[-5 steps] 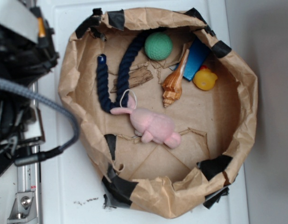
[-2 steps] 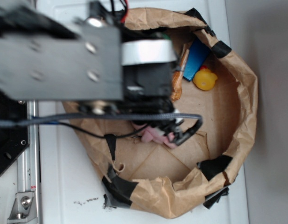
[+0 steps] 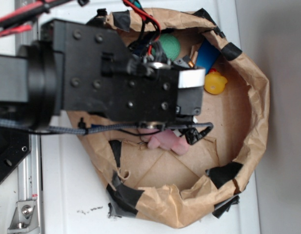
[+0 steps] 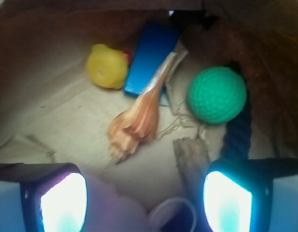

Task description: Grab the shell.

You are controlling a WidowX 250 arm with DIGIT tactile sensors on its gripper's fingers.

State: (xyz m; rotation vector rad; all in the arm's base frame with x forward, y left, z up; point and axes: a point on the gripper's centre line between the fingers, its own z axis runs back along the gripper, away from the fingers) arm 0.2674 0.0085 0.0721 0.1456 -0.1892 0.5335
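Note:
The shell (image 4: 139,118) lies on the brown paper floor in the wrist view, orange-brown and ridged, with its thin tail pointing up-right onto a blue block (image 4: 151,58). My gripper (image 4: 145,200) is open and hangs above the floor. The shell lies ahead of its two lit fingertips (image 4: 62,203), apart from them. Nothing is between the jaws, and a pink plush (image 4: 115,208) lies below them. In the exterior view the arm (image 3: 116,83) covers the shell almost wholly.
A yellow duck (image 4: 107,66) sits left of the blue block and a green ball (image 4: 217,94) right of the shell. A dark rope (image 4: 238,130) and a wood scrap (image 4: 191,157) lie near the right finger. Crumpled paper walls (image 3: 257,97) ring everything.
The arm has swung in from the left over the paper bag and reached further right. It now hides the shell, the rope and most of the plush in the exterior view.

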